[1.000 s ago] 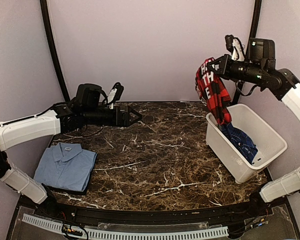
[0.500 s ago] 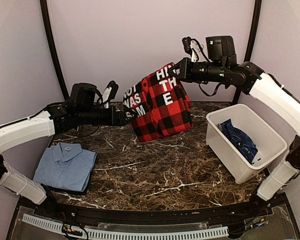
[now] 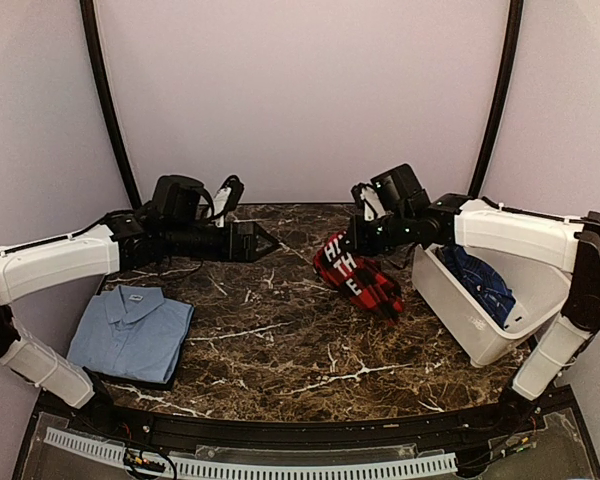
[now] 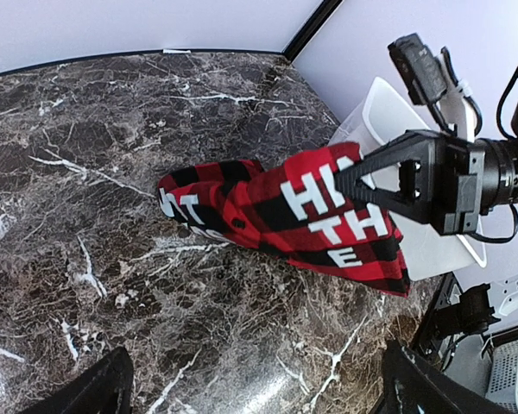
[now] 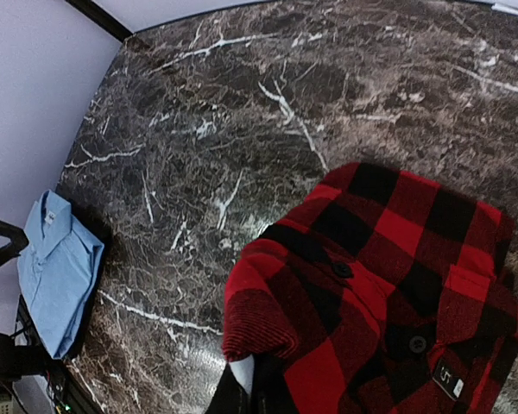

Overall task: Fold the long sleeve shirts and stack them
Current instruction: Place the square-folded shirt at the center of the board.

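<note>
The red-and-black checked flannel shirt (image 3: pixel 362 276) hangs bunched over the marble table, right of centre, with white letters showing. My right gripper (image 3: pixel 352 240) is shut on its upper edge; in the left wrist view the flannel (image 5: pixel 388 285) hangs from the fingers (image 5: pixel 255 392). My left gripper (image 3: pixel 270 240) hovers open to the left of the flannel (image 4: pixel 276 211), apart from it, with nothing between its fingers (image 4: pixel 112 388). A light blue shirt (image 3: pixel 130 330) lies folded at the near left. A dark blue patterned shirt (image 3: pixel 480 280) sits crumpled in the bin.
A white plastic bin (image 3: pixel 500 345) stands at the table's right side, close behind my right arm. The dark marble tabletop (image 3: pixel 280 340) ends in a black rail at the near edge. Curved black poles rise at the back corners.
My right arm carried the flannel from above the bin, swung it left through the air, then lowered it towards the table right of centre. The left arm barely moved.
</note>
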### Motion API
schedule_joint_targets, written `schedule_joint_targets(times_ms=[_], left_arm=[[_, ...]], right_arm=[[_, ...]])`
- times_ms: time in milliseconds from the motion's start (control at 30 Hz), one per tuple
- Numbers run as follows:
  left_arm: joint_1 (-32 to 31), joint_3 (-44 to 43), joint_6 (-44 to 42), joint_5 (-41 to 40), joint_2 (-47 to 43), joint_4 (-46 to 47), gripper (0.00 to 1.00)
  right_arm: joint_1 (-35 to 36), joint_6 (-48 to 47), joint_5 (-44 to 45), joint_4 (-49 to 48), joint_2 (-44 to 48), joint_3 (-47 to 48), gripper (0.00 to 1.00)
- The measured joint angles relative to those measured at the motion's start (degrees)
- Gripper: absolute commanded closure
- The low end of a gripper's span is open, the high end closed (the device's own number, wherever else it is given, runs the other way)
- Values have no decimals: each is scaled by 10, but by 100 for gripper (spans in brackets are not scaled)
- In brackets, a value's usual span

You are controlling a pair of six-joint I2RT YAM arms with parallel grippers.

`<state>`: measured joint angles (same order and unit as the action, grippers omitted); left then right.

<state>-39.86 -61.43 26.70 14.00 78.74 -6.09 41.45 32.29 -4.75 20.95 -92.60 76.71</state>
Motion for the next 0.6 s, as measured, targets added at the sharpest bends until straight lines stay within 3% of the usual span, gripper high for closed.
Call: schedule_joint_targets(times_ms=[100,400,600], left_arm=[[0,0,8,4,18,0,1],[0,15,44,30,69,11,1],[0,35,67,44,75,31,4]], right_arm=[[11,14,-21,-17,-4,-37,100],[63,34,-47,-72,-24,-27,100],[64,47,-49,-90,-30,-31,71]])
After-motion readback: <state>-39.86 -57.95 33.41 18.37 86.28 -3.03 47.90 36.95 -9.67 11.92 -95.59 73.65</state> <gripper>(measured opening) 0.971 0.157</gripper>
